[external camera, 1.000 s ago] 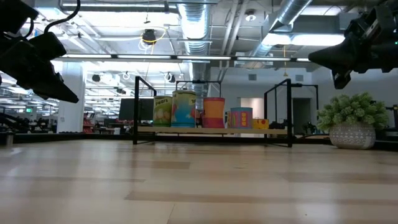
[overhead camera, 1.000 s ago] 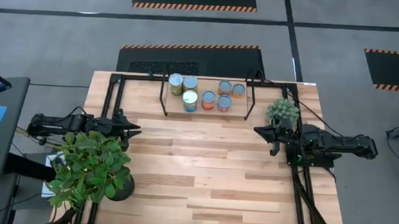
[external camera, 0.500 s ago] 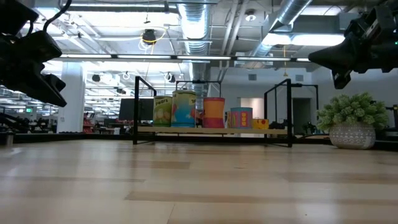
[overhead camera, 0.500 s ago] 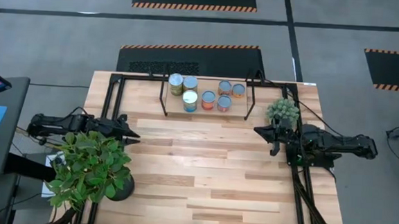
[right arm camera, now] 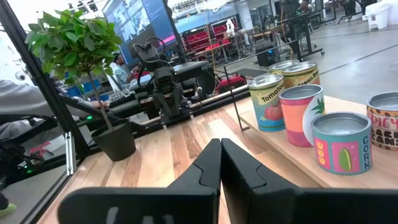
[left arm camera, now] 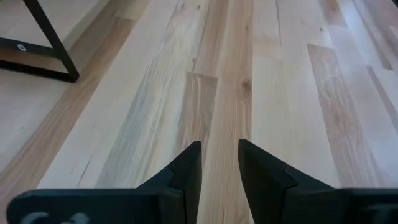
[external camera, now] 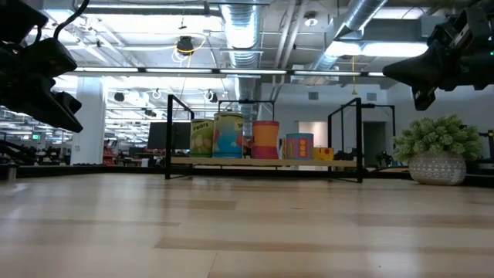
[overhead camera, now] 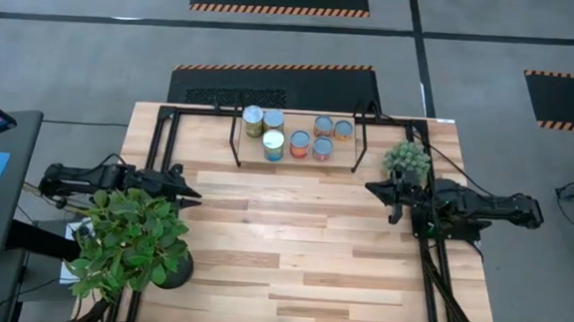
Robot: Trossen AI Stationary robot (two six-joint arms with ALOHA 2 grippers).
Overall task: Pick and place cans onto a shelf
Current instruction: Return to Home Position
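Several cans point(overhead camera: 298, 137) with orange, green and blue labels stand upright on the low wooden shelf point(overhead camera: 345, 157) at the table's far middle; the low view shows them in a row point(external camera: 265, 140). My left gripper point(overhead camera: 195, 188) hovers open above the left side of the table, tipped down toward bare planks point(left arm camera: 219, 155), with nothing between its fingers. My right gripper point(overhead camera: 369, 189) hovers shut and level over the right side, pointing across the table point(right arm camera: 221, 149). The cans point(right arm camera: 301, 115) stand beside it on the shelf point(right arm camera: 292, 158). Both grippers are well clear of the cans.
A large leafy potted plant point(overhead camera: 127, 241) stands at the near left, just beside my left arm. A small potted plant point(overhead camera: 407, 160) sits at the far right by my right arm. Black frame rails point(overhead camera: 158, 143) run along both sides. Bare planks point(overhead camera: 293, 231) fill the middle.
My left gripper has turned at the wrist while staying in place; in the low view its tip has swung back toward the table's left edge and then held still. My right gripper and the cans have kept still.
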